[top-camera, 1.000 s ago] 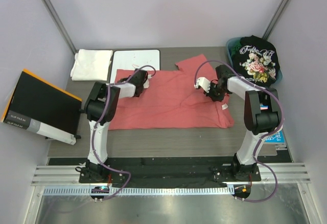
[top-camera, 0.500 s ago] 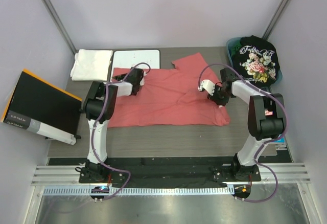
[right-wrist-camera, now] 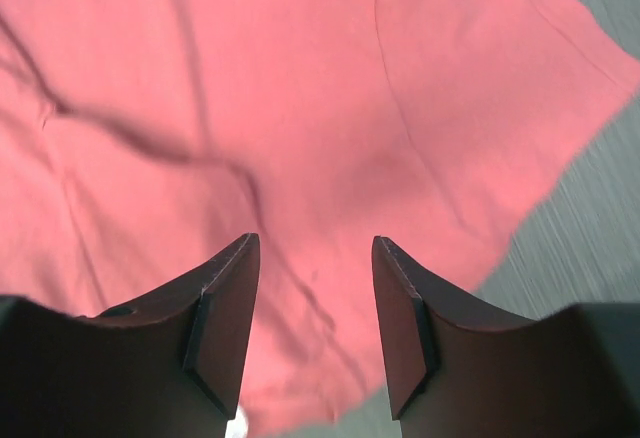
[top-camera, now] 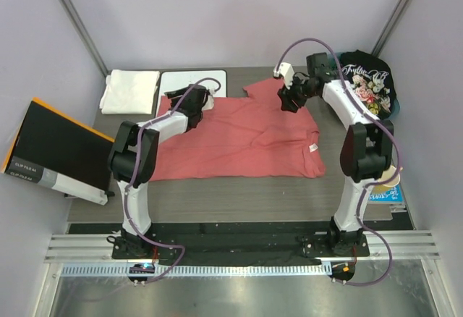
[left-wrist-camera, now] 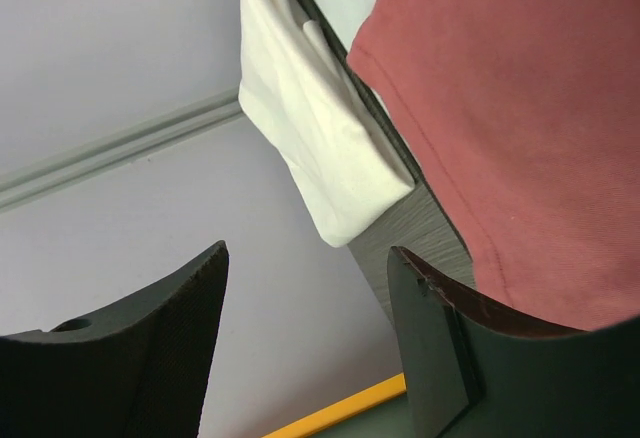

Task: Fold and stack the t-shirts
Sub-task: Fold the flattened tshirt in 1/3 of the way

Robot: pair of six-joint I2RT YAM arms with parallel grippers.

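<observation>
The salmon-red t-shirt (top-camera: 239, 137) lies spread on the grey table (top-camera: 217, 197), wrinkled in the middle, one sleeve pointing to the back. Over its back left corner hovers my left gripper (top-camera: 205, 103), open and empty (left-wrist-camera: 307, 258); the shirt's hem (left-wrist-camera: 500, 108) and the folded white t-shirt (left-wrist-camera: 320, 148) show beyond its fingers. My right gripper (top-camera: 288, 100) hangs above the shirt's back right part, open with nothing between its fingers (right-wrist-camera: 315, 243); red cloth (right-wrist-camera: 300, 88) fills its view. The white t-shirt (top-camera: 130, 91) sits back left. The black floral t-shirt (top-camera: 365, 85) lies in a basket back right.
A white whiteboard (top-camera: 192, 82) lies at the back beside the white shirt. A black folder with an orange edge (top-camera: 61, 150) leans off the table's left side. The teal basket (top-camera: 329, 67) stands in the back right corner. A blue card (top-camera: 387, 192) lies at the right edge.
Both grippers have opened and let go of the red shirt. The right arm rose and swung toward the back; the left gripper moved back a little. The shirt settled flat.
</observation>
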